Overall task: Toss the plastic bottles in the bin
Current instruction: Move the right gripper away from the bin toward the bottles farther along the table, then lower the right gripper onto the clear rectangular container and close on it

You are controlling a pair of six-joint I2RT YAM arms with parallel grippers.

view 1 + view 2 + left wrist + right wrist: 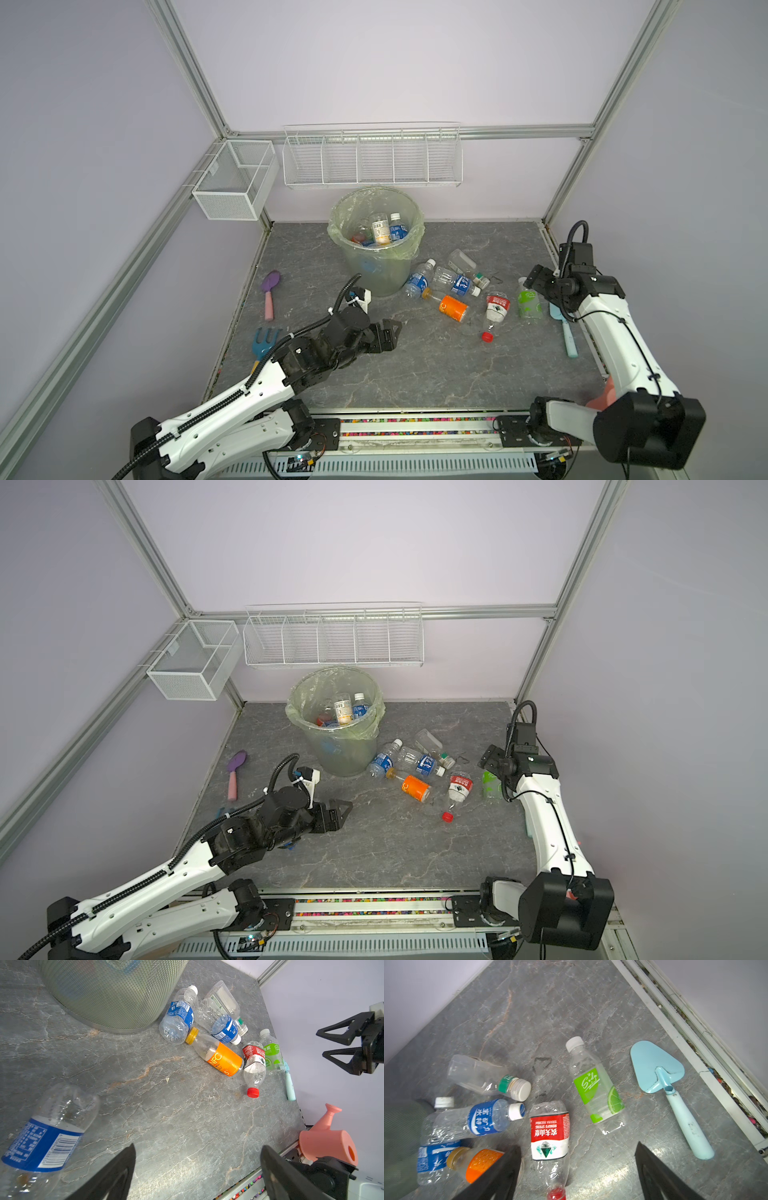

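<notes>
Plastic bottles (461,286) lie scattered right of the bin (374,270).
Left gripper (392,332) and right gripper (530,279) both spread, empty; near-left blue-label bottle (47,1136) cut off.

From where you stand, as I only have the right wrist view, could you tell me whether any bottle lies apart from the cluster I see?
Observer: Yes, the left wrist view shows another blue-labelled bottle lying on the table, near the left tool.
Operator: Is that tool holding anything?
Observer: No, its jaws stand open and empty.
Operator: Has anything gone in already?
Observer: Yes, both top views show several bottles inside the bin.
</notes>
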